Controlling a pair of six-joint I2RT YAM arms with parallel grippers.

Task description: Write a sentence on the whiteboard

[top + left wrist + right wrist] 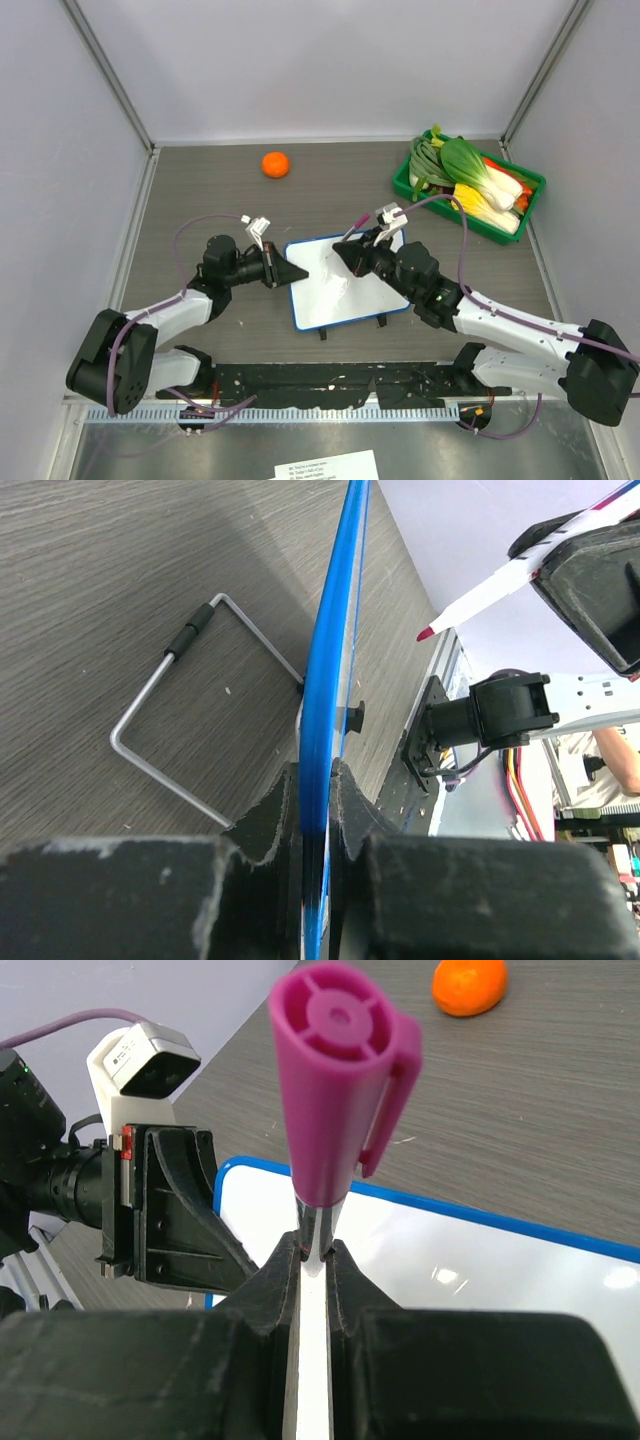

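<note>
The whiteboard (335, 290), white with a blue frame, stands tilted on its feet in the middle of the table. Its face shows no writing; the sentence is not visible. My left gripper (293, 272) is shut on the board's left edge, with the blue frame (335, 660) between the fingers (270, 815). My right gripper (352, 256) is shut on a white marker (353, 230) over the board's upper part. In the left wrist view the marker's pink tip (425, 633) points at the board, a small gap away. In the right wrist view the magenta cap (335, 1090) sits on the marker's rear end, above the board (480, 1270).
An orange (275, 164) lies at the back of the table. A green tray (403, 184) of vegetables stands at the back right. The board's wire stand (150, 750) rests on the table behind it. Enclosure walls ring the table.
</note>
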